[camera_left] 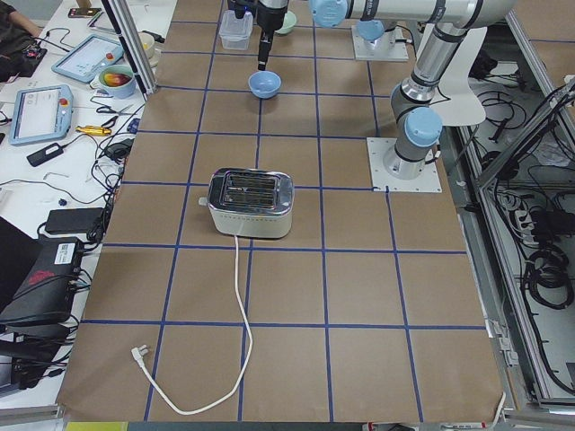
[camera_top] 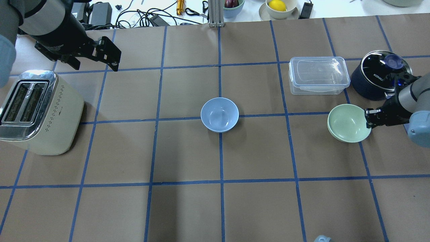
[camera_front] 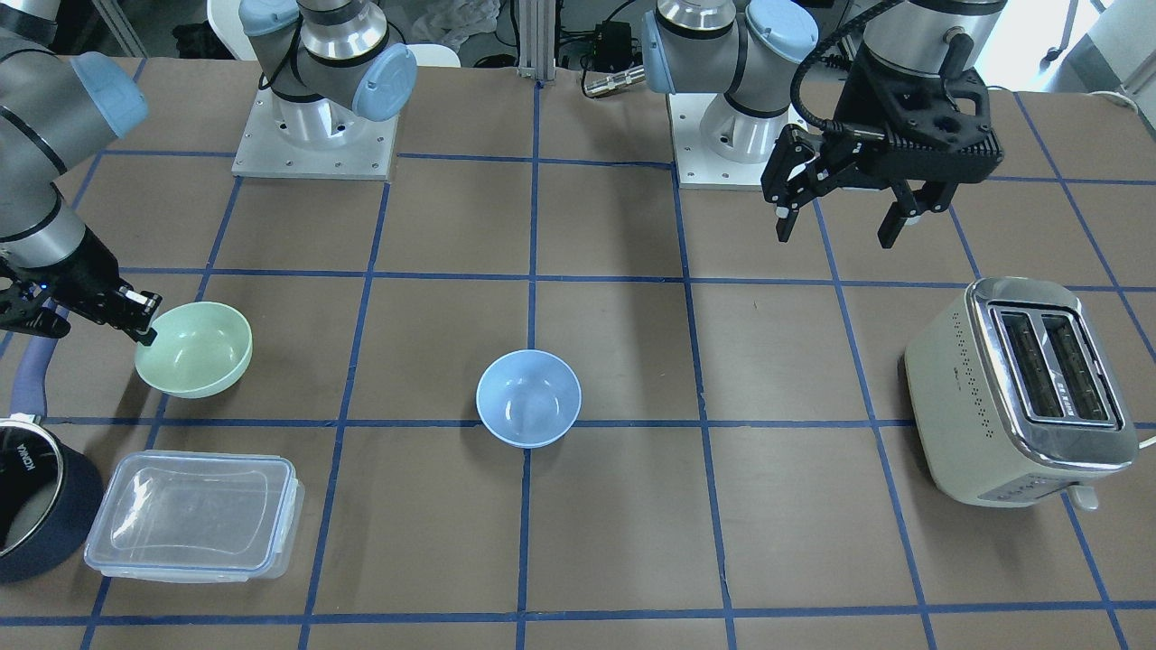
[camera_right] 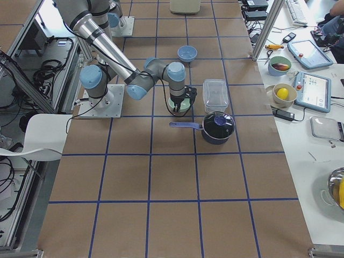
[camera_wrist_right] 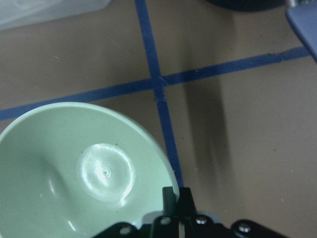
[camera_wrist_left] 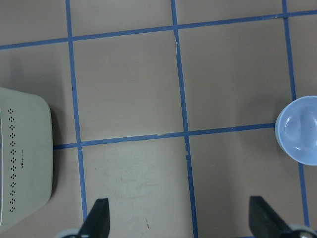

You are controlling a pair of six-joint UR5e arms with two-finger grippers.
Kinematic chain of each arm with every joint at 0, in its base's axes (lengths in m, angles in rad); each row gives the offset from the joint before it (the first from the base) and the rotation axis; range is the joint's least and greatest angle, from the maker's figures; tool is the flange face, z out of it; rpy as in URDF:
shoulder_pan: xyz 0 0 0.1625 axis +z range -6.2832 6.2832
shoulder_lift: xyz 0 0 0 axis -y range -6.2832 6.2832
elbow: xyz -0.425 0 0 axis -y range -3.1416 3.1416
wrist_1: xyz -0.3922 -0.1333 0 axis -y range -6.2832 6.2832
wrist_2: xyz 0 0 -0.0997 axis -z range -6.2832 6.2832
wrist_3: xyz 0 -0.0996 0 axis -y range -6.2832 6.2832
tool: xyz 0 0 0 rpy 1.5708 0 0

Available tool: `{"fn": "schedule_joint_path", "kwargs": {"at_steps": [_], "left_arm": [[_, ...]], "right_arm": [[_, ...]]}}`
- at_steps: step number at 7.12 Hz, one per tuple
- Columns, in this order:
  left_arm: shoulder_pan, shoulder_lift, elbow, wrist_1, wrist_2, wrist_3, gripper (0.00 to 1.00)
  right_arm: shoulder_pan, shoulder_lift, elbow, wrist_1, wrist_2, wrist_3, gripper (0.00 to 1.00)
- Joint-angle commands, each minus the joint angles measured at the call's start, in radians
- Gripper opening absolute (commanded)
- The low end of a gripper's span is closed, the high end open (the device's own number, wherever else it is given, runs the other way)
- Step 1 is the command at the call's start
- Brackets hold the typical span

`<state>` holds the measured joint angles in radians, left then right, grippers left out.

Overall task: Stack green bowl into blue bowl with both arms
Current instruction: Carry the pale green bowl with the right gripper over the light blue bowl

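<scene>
Here, in the front-facing view, we see the small, smooth mint-green bowl [camera_front: 194, 349] at the left of the frame, apparently tilted. The right gripper [camera_front: 144, 330] is closed on its left rim. The wrist view shows the two black fingers [camera_wrist_right: 186, 199] pinched almost together with the thin rim between them. The matching pale-blue round bowl [camera_front: 528, 398] sits upright at frame centre, well apart from the green one. The left gripper [camera_front: 835, 224] hangs at upper right, jaws spread wide and holding nothing.

We judge the main hazard to be the grip itself. A pinch on one edge of a smooth rim could let the bowl swing or slip during the carry. A tilted release could catch the blue bowl's rim and push it aside, since nothing steadies it.

The clear lidded plastic box [camera_front: 194, 515] and the dark navy saucepan [camera_front: 32, 506] lie at lower left, near the green bowl but off the line to the blue bowl. The cream two-slot toaster [camera_front: 1020, 397] stands at far right, below the left gripper.
</scene>
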<state>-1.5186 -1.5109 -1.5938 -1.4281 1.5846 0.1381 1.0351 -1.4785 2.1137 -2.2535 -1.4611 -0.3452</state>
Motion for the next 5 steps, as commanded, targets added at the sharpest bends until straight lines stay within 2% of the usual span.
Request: {"fn": "schedule_joint_path", "kwargs": {"at_steps": [1, 2, 3, 5], "left_arm": [[0.000, 0.000, 0.000, 0.000, 0.000, 0.000, 1.00], [0.000, 0.000, 0.000, 0.000, 0.000, 0.000, 1.00], [0.000, 0.000, 0.000, 0.000, 0.000, 0.000, 1.00], [0.000, 0.000, 0.000, 0.000, 0.000, 0.000, 1.00]], "right_arm": [[0.191, -0.012, -0.140, 0.189, 0.079, 0.107, 0.00], [0.298, -0.005, -0.182, 0.219, 0.099, 0.208, 0.00], [0.403, 0.006, -0.190, 0.204, 0.144, 0.332, 0.00], [0.573, 0.035, -0.202, 0.184, 0.165, 0.475, 0.00]]}}
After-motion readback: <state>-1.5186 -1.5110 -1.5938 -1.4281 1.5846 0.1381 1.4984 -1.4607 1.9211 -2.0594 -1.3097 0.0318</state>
